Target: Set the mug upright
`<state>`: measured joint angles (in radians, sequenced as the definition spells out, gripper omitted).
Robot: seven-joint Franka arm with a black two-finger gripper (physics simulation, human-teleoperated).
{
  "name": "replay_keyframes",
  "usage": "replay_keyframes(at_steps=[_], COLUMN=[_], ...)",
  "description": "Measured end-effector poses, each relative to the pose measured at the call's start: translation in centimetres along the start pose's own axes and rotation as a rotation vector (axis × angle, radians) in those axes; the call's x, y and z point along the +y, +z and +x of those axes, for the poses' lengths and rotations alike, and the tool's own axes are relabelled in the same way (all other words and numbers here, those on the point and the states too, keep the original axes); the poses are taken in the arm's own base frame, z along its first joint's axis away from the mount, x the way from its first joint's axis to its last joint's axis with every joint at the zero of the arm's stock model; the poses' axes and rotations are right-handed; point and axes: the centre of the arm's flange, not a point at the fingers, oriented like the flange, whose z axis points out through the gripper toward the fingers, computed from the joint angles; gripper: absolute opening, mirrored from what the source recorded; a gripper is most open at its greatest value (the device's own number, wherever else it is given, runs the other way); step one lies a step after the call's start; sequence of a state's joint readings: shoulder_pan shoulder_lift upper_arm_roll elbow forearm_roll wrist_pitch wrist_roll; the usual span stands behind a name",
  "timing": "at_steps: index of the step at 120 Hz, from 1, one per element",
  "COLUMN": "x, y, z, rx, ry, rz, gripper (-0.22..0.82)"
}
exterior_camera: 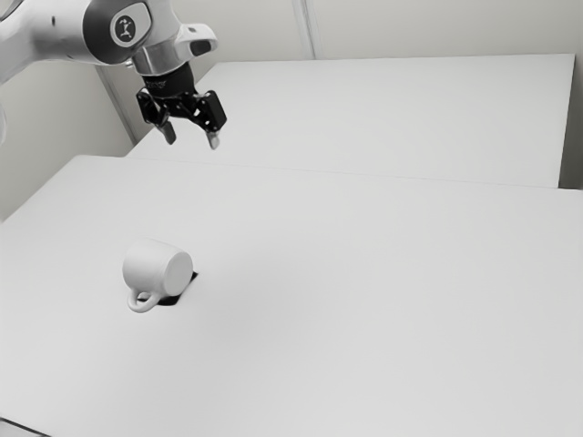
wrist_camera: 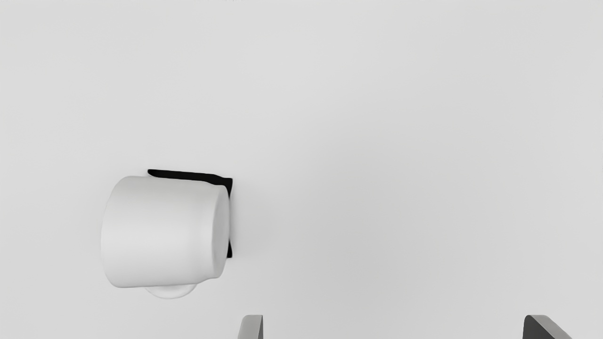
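Container under inspection: one white mug (exterior_camera: 146, 265), which is lying on its side on the white counter (exterior_camera: 364, 309); its round base (exterior_camera: 179, 274) is facing the exterior view's right and partly toward that camera, while its mouth is pointing away, toward the exterior view's left; the interior is staying out of sight, so the contents are remaining undetermined. The looped handle (exterior_camera: 141, 303) is sticking out low on the side nearer the exterior camera; a flat black patch (exterior_camera: 171, 299) is showing along the mug's underside and around its base, its nature not being clear.

The gripper (exterior_camera: 191, 140) is hanging above the counter, well apart from the mug, and is pointing downward; its fingers (wrist_camera: 250, 328) are standing wide apart. In the wrist view the mug is lying outside the span between them, nearer to one finger than to the other; its base is facing toward the stretch of counter ahead of the gap.

The arm (exterior_camera: 55, 32) is coming in from the exterior view's upper left; a second white surface (exterior_camera: 364, 109) is extending behind the counter, with a pale wall (exterior_camera: 437, 23) rising beyond.
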<state>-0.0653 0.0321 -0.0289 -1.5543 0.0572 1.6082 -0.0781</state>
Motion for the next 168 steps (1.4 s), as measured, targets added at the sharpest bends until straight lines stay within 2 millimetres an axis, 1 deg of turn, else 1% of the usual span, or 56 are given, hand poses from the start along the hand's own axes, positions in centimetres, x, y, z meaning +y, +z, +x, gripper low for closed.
replay_keyframes(at_steps=[21, 43, 72, 92, 102, 108, 113, 118, 122, 130, 135, 139, 149, 168], x=[0.2, -0.1, -0.6, -1.0, -1.2, -1.7, -2.8, -4.9, -7.4, -13.3, -15.9, -17.1, -19.1, -23.7], y=[0.0, 0.3, 0.7, 1.1, 1.6, 2.0, 2.3, 2.6, 2.9, 3.6, 4.2, 4.7, 6.6, 10.2], z=[0.1, -0.9, -1.4, -1.4, -1.0, -0.6, -0.1, 0.3, 0.6, 0.5, 0.4, 0.4, 0.8, 0.9], rx=[0.008, -0.007, -0.041, -0.061, -0.072, -0.080, -0.085, -0.087, -0.090, -0.099, -0.110, -0.118, -0.142, -0.174], ry=[0.003, -0.001, -0.005, 0.008, 0.014, 0.010, -0.004, -0.037, -0.077, -0.171, -0.211, -0.228, -0.246, -0.278], rz=[-0.001, 0.001, -0.022, -0.037, -0.045, -0.049, -0.052, -0.054, -0.056, -0.061, -0.064, -0.071, -0.099, -0.175], gripper=[0.60, 0.60, 0.60, 0.60, 0.60, 0.60, 0.60, 0.60, 0.60, 0.60, 0.60, 0.60, 0.60, 0.60])
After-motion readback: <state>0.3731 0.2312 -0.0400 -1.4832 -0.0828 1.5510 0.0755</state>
